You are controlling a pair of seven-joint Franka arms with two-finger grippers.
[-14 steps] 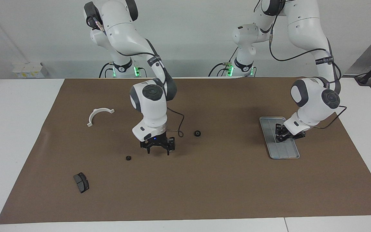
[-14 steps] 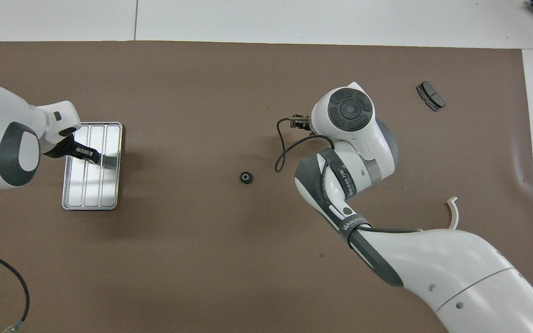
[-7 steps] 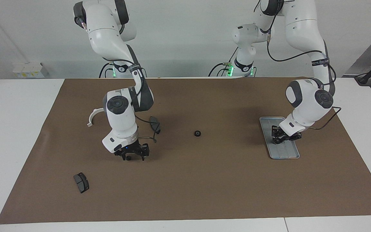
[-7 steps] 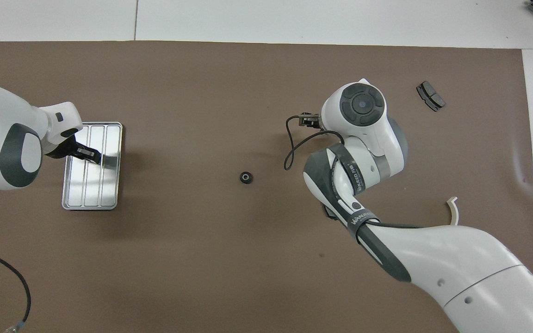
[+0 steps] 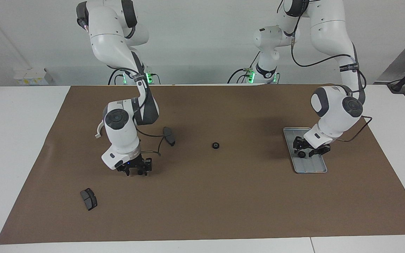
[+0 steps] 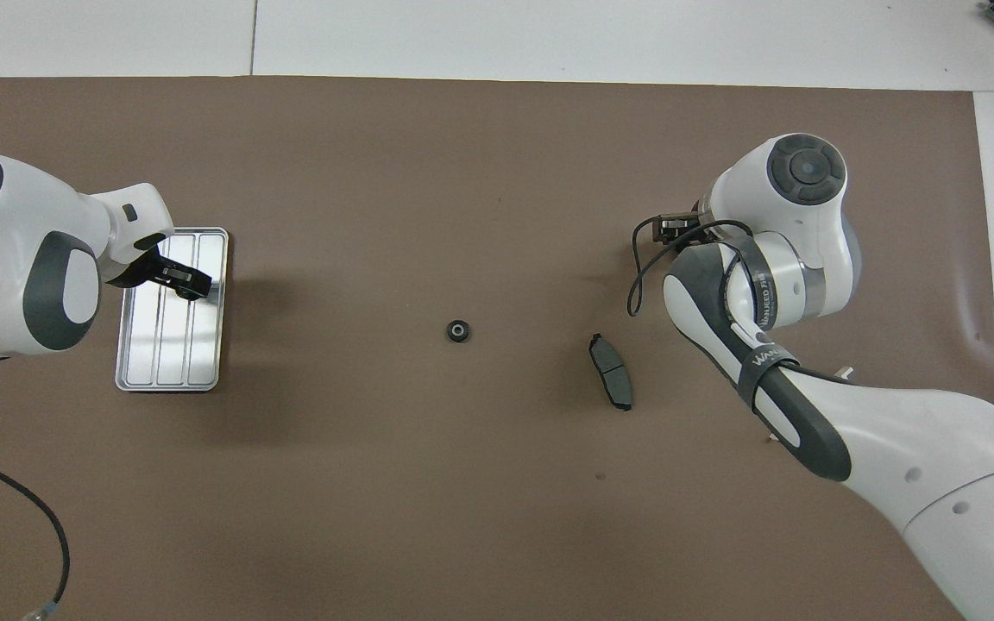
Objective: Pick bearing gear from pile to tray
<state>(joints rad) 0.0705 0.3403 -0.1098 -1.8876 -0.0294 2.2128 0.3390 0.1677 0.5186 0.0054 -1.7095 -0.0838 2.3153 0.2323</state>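
The left gripper (image 5: 308, 151) is hovering low over the tray (image 5: 320, 168) with fingers spread, so its bearing gear (image 5: 301, 154) is lying inside. In the facing view, at eight o'clock from the centre gear (image 5: 216, 145), the right gripper (image 5: 134, 171) is straddling another gear (image 5: 140, 172), fingers spread to pinch it.

robot lab: two white arms (image 5: 118, 52) at brown-matted table (image 5: 223, 211)

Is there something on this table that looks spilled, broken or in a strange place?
Nothing looks spilled or broken. The parts lie scattered apart on the brown mat: two dark pads, a white half-ring bracket and two black round pieces. The tray lies flat.
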